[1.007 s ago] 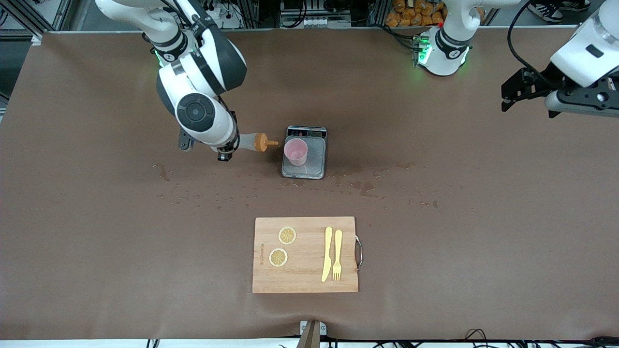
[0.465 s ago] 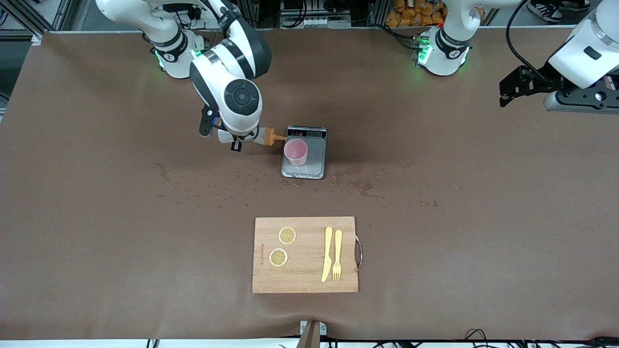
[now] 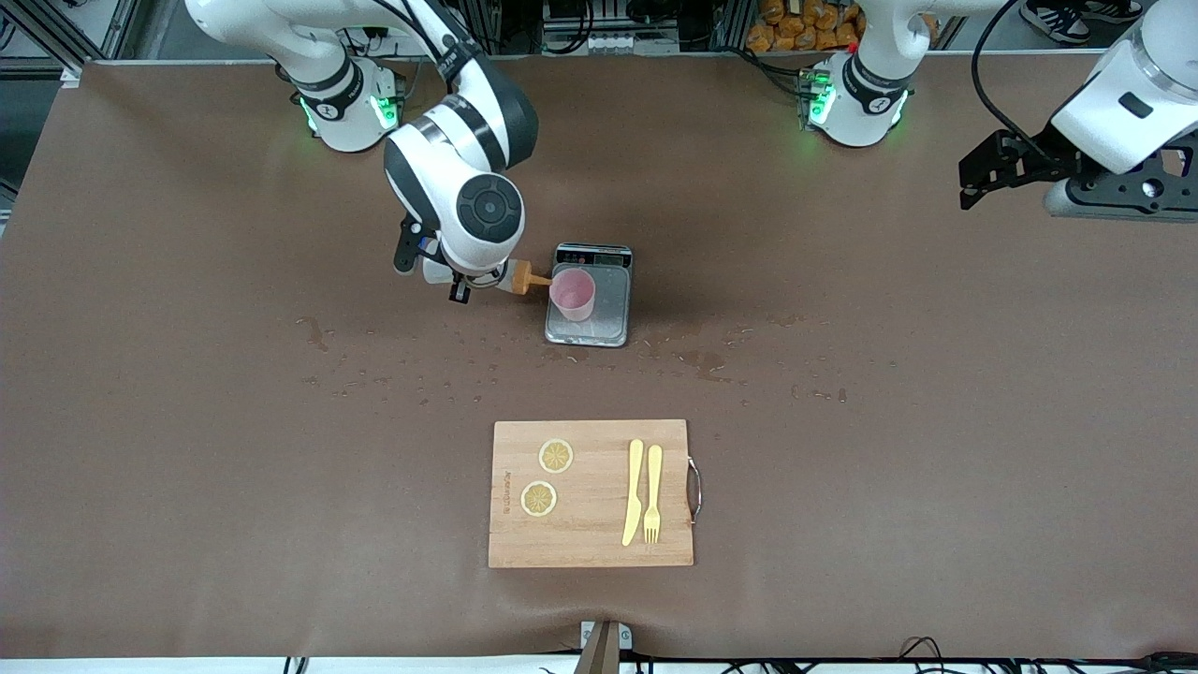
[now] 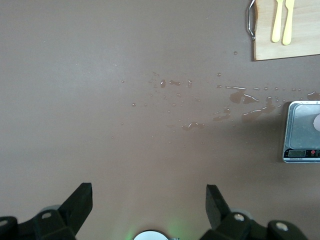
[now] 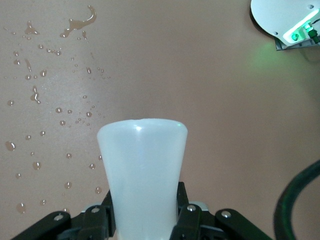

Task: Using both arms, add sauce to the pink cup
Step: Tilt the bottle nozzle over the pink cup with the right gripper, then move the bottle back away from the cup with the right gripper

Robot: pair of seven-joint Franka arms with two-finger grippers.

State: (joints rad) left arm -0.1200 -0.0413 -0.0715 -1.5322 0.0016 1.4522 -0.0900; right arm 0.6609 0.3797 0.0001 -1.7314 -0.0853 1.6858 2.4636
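Beside the scale (image 3: 590, 307), the right gripper (image 3: 456, 277) clamps the sauce bottle (image 3: 510, 277) tipped nearly flat, its orange nozzle (image 3: 537, 279) touching or just short of the rim of the pink cup (image 3: 572, 293), which stands on the scale tray. The pouring step seems about to begin: the nozzle needs to get over the cup's mouth, tilt down, then be squeezed. The left gripper (image 4: 149, 204) waits with jaws spread over bare bench (image 3: 187, 468) near its arm's end. Droplets (image 3: 393, 379) and a cutting board (image 3: 591, 493) lie clear of the path.
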